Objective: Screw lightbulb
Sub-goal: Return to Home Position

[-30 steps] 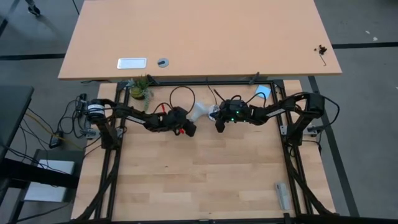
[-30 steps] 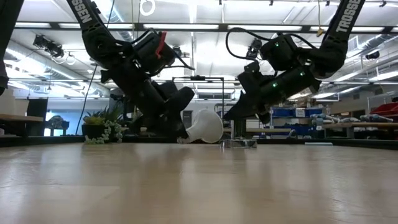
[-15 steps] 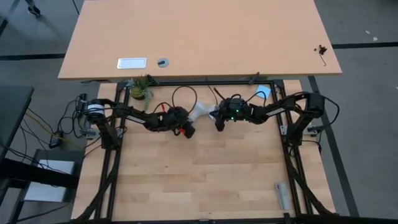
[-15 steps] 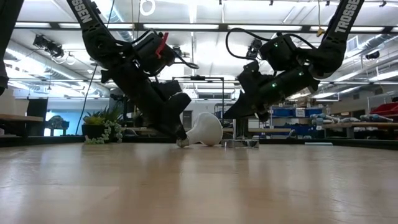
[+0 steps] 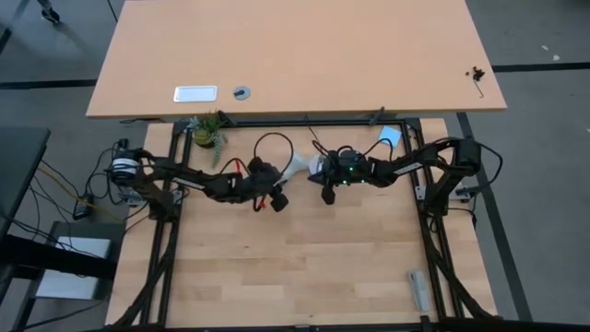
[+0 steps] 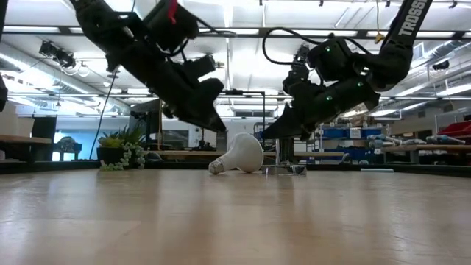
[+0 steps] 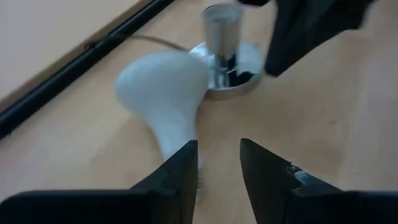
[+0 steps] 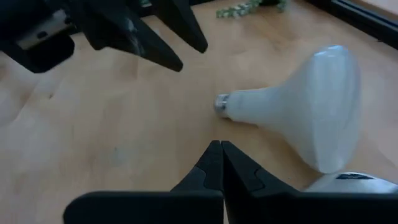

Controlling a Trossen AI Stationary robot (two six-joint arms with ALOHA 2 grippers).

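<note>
The white lightbulb (image 6: 241,154) lies on its side on the wooden table, globe and silvery screw base (image 6: 215,168) both resting on the surface; it also shows in the high view as the lightbulb (image 5: 297,169). Beside its globe stands the round silver socket (image 7: 225,68) with an upright tube. My left gripper (image 7: 217,158) hangs open above the bulb's base end, clear of it in the low view, where the left gripper (image 6: 215,124) is raised. My right gripper (image 8: 221,158) is shut, hovering near the bulb's neck and over the socket side; in the low view the right gripper (image 6: 271,135) is off the table.
The socket's black cord (image 5: 270,138) loops toward the far edge. A small potted plant (image 5: 207,131) stands at the far left corner. A grey object (image 5: 419,290) lies near the front right. A black frame rail (image 7: 74,62) runs along the table's far edge.
My left gripper, whose fingertips were down at the bulb's screw base on the table, has risen clear of it and rolled at the wrist. The bulb stays lying on its side with its base end now uncovered.
</note>
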